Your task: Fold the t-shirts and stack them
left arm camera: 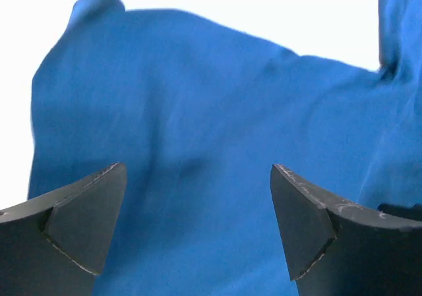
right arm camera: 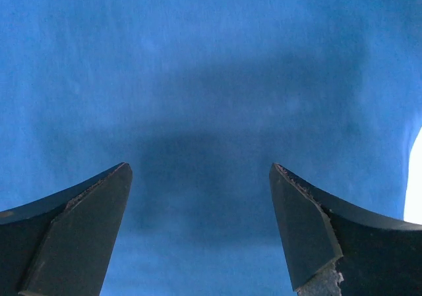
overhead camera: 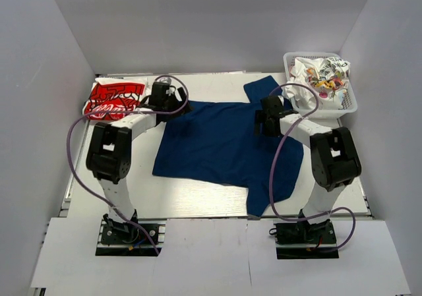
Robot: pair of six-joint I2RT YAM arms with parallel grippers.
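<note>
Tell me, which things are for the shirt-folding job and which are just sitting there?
For the job:
navy t-shirt, spread on the table
red-and-white t-shirt, far left
white printed t-shirts, crumpled, far right

Just there:
white lattice basket holding them
purple cables

Bright, even overhead light; wrist views blow the table out white, cloth softly blurred.

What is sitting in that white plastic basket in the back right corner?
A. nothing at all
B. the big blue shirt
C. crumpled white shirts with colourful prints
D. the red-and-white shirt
C: the basket holds crumpled white t-shirts with colourful prints; the navy t-shirt lies spread outside it and the red-and-white t-shirt sits at the far left.
</note>
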